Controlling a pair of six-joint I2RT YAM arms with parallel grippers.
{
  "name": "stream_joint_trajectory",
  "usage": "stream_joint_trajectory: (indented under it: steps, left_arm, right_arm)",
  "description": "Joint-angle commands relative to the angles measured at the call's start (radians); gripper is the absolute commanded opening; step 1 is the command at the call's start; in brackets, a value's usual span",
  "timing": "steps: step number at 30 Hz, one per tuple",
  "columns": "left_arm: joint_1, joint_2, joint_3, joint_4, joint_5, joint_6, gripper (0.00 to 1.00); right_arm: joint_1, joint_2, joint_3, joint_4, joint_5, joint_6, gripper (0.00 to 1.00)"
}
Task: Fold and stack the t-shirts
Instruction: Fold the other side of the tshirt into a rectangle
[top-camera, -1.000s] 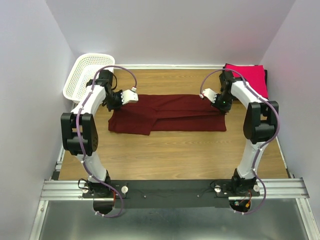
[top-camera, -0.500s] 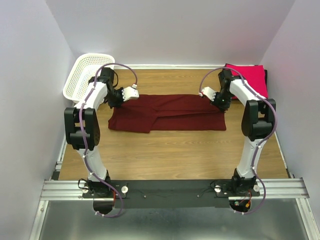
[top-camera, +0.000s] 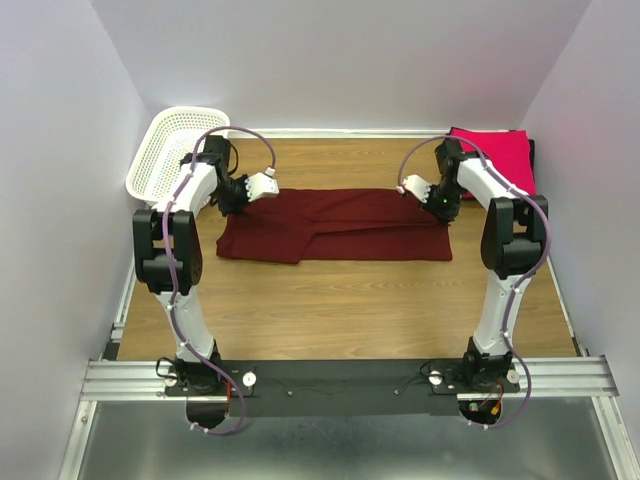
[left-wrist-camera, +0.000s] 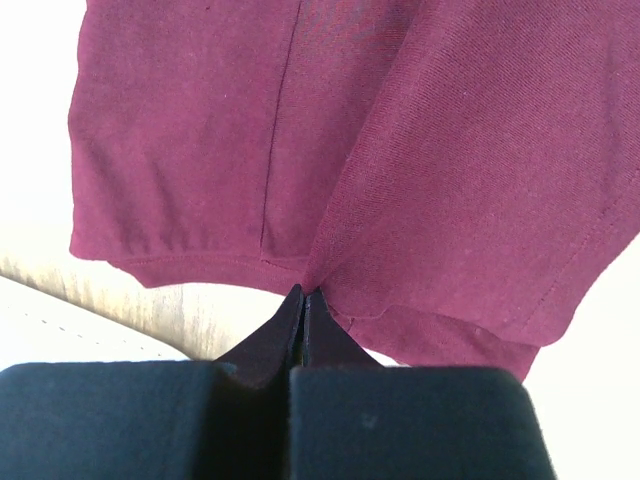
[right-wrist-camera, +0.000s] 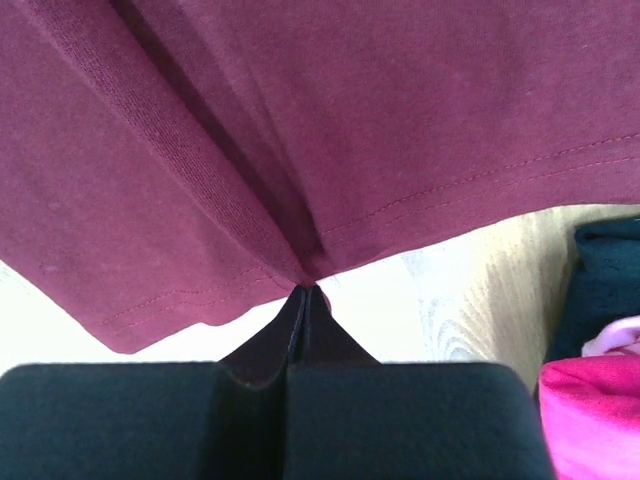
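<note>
Where the dark maroon t-shirt (top-camera: 340, 225) lies across the middle of the wooden table (top-camera: 340, 310), folded into a long band running left to right, each arm reaches in to one of its far ends. The left gripper (top-camera: 236, 200) sits at the shirt's far left end, just in front of the white mesh basket (top-camera: 175, 145). In the left wrist view its fingers are pressed flat together, and the maroon hem is drawn to a small point right at their tips (left-wrist-camera: 303, 300) — a pinch on the cloth's edge, with the rest of the shirt spreading away beyond.

The right gripper (top-camera: 440, 207) sits at the far right end. Its fingers are likewise closed tight, and a pleat of stitched hem gathers into the tips (right-wrist-camera: 303, 298).

A bright pink-red t-shirt (top-camera: 495, 158) lies folded in the table's far right corner, near the right gripper but apart from it. A black t-shirt (right-wrist-camera: 605, 280) shows beside it at the right edge of the right wrist view — only a strip of it is visible
</note>
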Motion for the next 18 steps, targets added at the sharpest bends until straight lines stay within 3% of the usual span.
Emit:
stream_joint_trajectory:
  steps: [1,10,12,13,16,18]
  left_arm:
    - [0.005,0.011,-0.008,0.019,0.011,-0.008,0.00]
    - [0.005,0.034,-0.014,0.042,-0.001,-0.020,0.00]
    - [0.005,0.038,-0.010,0.051,-0.001,-0.039,0.04]
    - [0.005,0.040,-0.005,0.053,0.006,-0.048,0.14]
    - [0.022,0.019,0.027,0.025,0.054,-0.078,0.28]
    - [0.031,-0.007,0.030,0.010,0.080,-0.106,0.34]
  right_arm:
    - [-0.012,0.039,0.041,-0.009,0.015,-0.008,0.01]
    - [-0.012,0.063,0.049,-0.009,0.017,0.000,0.01]
    - [-0.011,0.068,0.054,-0.009,0.018,0.004,0.14]
    - [-0.011,0.071,0.061,-0.009,0.018,0.016,0.28]
    - [-0.014,0.057,0.101,-0.014,0.007,0.064,0.51]
    - [-0.025,0.036,0.124,-0.020,-0.009,0.114,0.58]
